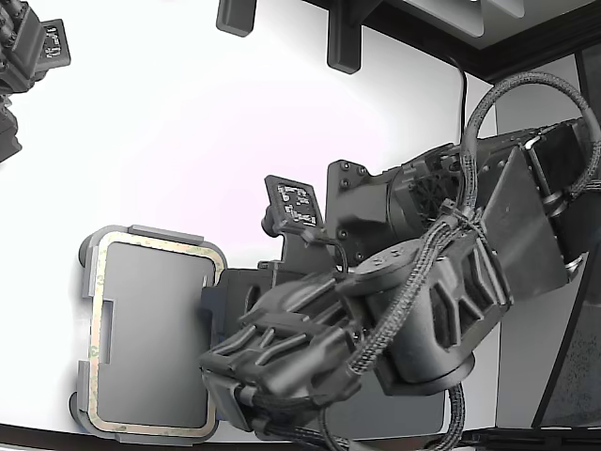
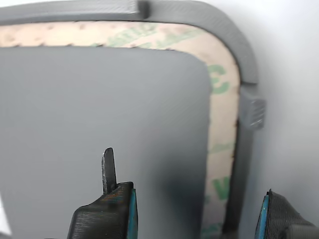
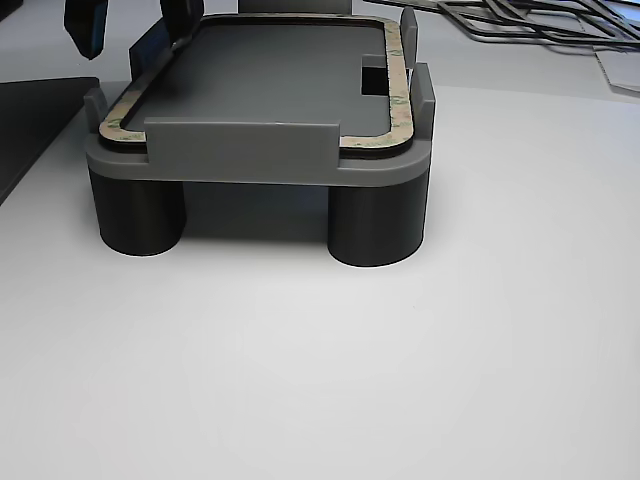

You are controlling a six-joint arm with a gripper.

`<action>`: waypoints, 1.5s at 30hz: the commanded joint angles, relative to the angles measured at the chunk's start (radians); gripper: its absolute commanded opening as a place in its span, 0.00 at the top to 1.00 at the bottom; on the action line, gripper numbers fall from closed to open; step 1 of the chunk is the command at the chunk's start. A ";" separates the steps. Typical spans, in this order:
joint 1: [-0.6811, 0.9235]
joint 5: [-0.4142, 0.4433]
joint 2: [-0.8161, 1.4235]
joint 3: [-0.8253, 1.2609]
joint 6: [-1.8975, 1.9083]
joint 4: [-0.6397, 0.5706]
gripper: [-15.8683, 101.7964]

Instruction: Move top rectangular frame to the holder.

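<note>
The top rectangular frame (image 1: 95,319), a thin tan outline with green print, lies flat inside the holder (image 1: 150,230), a light grey tray with raised tabs. The other view shows the frame (image 3: 370,141) seated in the holder (image 3: 240,150), which stands on dark round legs. My gripper (image 1: 218,376) hangs over the holder's side that faces the arm. In the wrist view the gripper (image 2: 194,211) is open, with its fingertips (image 2: 108,169) on either side of one frame strip (image 2: 222,109), holding nothing. The holder's rim (image 2: 234,45) runs around the frame.
A flat dark grey pad (image 3: 30,120) lies beside the holder. Several spare frames (image 3: 540,25) are stacked behind it. A second arm (image 1: 23,56) sits at the exterior view's upper left. Two black feet (image 1: 343,42) stand at the table's far edge.
</note>
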 commanded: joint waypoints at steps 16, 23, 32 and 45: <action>-0.175 0.229 0.980 0.709 -1.460 -0.449 0.02; -0.287 0.233 1.264 0.948 -1.809 -0.588 0.02; -0.324 0.183 1.572 1.290 -1.927 -0.675 0.02; -0.385 0.140 1.620 1.348 -1.910 -0.657 0.02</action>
